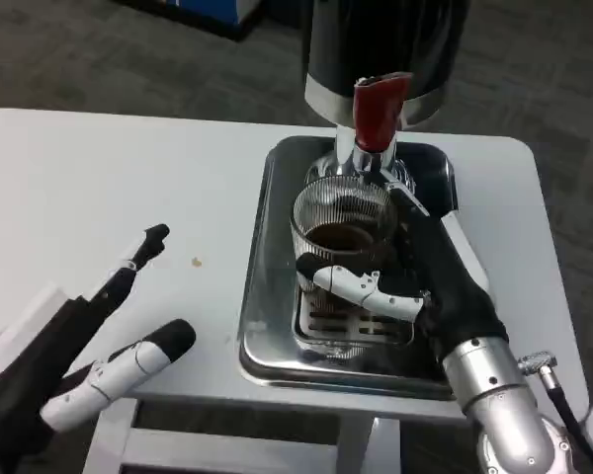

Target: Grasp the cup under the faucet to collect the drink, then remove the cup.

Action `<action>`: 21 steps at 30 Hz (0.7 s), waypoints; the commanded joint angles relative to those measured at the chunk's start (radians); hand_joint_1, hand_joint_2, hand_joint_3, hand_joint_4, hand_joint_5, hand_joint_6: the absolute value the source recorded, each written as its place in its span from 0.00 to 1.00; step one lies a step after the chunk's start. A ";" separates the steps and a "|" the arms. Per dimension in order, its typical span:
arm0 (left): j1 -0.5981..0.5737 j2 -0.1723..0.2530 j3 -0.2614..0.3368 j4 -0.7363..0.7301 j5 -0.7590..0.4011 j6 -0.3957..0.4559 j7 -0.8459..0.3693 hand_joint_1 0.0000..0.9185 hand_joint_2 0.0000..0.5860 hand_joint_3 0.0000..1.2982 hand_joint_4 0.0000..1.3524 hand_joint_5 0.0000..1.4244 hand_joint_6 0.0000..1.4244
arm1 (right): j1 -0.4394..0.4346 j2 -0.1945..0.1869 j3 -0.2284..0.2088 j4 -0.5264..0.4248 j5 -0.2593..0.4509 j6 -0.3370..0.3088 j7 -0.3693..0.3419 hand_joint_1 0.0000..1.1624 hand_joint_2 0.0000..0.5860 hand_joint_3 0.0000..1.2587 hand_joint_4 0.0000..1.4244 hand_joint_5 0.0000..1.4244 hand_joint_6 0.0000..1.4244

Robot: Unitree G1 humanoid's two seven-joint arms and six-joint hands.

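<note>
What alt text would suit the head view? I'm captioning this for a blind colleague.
The robot's right hand is closing around a ribbed glass cup holding brown drink, standing on a metal drip tray under a dispenser's red-handled faucet. Its left hand hovers open at the white table's near left edge, holding nothing.

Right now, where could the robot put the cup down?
The bare white table between the tray and the left hand is free. The tray is crowded: dispenser, cup, right hand.
</note>
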 commanded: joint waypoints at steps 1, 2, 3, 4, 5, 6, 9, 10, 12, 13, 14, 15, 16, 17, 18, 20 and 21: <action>0.015 0.007 0.008 0.010 -0.005 -0.001 -0.003 0.00 0.12 0.00 0.00 0.00 0.00 | 0.005 0.008 0.007 0.024 -0.008 0.017 -0.010 0.69 0.23 0.17 0.26 0.31 0.26; 0.015 0.007 0.008 0.010 -0.005 -0.001 -0.003 0.00 0.12 0.00 0.00 0.00 0.00 | 0.004 0.011 0.006 0.028 -0.007 0.016 -0.015 0.69 0.23 0.18 0.27 0.32 0.27; 0.016 0.007 0.009 0.010 -0.004 -0.001 -0.003 0.00 0.12 0.00 0.00 0.00 0.00 | 0.004 0.013 0.005 0.032 -0.007 0.016 -0.019 0.69 0.24 0.20 0.28 0.33 0.28; 0.016 0.007 0.009 0.010 -0.005 -0.001 -0.003 0.00 0.12 0.00 0.00 0.00 0.00 | 0.003 0.014 0.004 0.035 -0.006 0.014 -0.023 0.69 0.24 0.22 0.29 0.34 0.29; 0.017 0.007 0.009 0.011 -0.005 -0.002 -0.003 0.00 0.12 0.00 0.00 0.00 0.00 | 0.004 0.016 0.003 0.039 -0.006 0.012 -0.029 0.70 0.24 0.24 0.30 0.36 0.31; 0.018 0.007 0.010 0.012 -0.005 -0.003 -0.003 0.00 0.12 0.00 0.00 0.00 0.00 | 0.004 0.017 0.003 0.042 -0.006 0.009 -0.035 0.70 0.23 0.28 0.32 0.38 0.32; 0.021 0.007 0.011 0.010 -0.004 -0.005 -0.003 0.00 0.12 0.00 0.00 0.00 0.00 | 0.011 0.021 0.002 0.047 -0.007 -0.003 -0.051 0.72 0.23 0.37 0.38 0.46 0.39; 0.021 0.007 0.011 0.009 -0.004 -0.006 -0.002 0.00 0.12 0.00 0.00 0.00 0.00 | 0.016 0.022 0.003 0.047 -0.009 -0.010 -0.057 0.73 0.24 0.38 0.39 0.47 0.41; 0.023 0.006 0.011 0.007 -0.004 -0.007 -0.002 0.00 0.12 0.00 0.00 0.00 0.00 | 0.023 0.023 0.004 0.048 -0.011 -0.022 -0.067 0.73 0.24 0.41 0.42 0.52 0.48; 0.024 0.006 0.012 0.005 -0.004 -0.007 -0.002 0.00 0.12 0.00 0.00 0.00 0.00 | 0.027 0.023 0.005 0.047 -0.012 -0.027 -0.072 0.75 0.24 0.44 0.44 0.55 0.51; 0.025 0.007 0.013 0.003 -0.004 -0.007 -0.002 0.00 0.12 0.00 0.00 0.00 0.00 | 0.032 0.022 0.007 0.044 -0.018 -0.034 -0.080 0.75 0.24 0.45 0.45 0.57 0.53; 0.027 0.007 0.014 0.000 -0.005 -0.007 -0.002 0.00 0.12 0.00 0.00 0.00 0.00 | 0.037 0.021 0.010 0.041 -0.023 -0.041 -0.086 0.76 0.24 0.46 0.46 0.57 0.55; 0.029 0.007 0.015 -0.003 -0.005 -0.006 -0.003 0.00 0.12 0.00 0.00 0.00 0.00 | 0.040 0.021 0.012 0.039 -0.027 -0.045 -0.091 0.77 0.23 0.48 0.48 0.59 0.59; 0.031 0.006 0.016 -0.006 -0.005 -0.006 -0.003 0.00 0.12 0.00 0.00 0.00 0.00 | 0.044 0.021 0.013 0.038 -0.028 -0.049 -0.094 0.79 0.23 0.50 0.49 0.61 0.62; 0.033 0.006 0.016 -0.010 -0.006 -0.005 -0.003 0.00 0.12 0.00 0.00 0.00 0.00 | 0.047 0.022 0.013 0.038 -0.027 -0.053 -0.096 0.81 0.23 0.51 0.50 0.63 0.66; 0.035 0.006 0.017 -0.015 -0.006 -0.004 -0.003 0.00 0.12 0.00 0.00 0.00 0.00 | 0.056 0.025 0.013 0.037 -0.023 -0.060 -0.097 0.81 0.22 0.53 0.50 0.64 0.68; 0.036 0.005 0.017 -0.017 -0.006 -0.003 -0.003 0.00 0.12 0.00 0.00 0.00 0.00 | 0.059 0.026 0.013 0.036 -0.022 -0.062 -0.097 0.81 0.22 0.53 0.50 0.64 0.68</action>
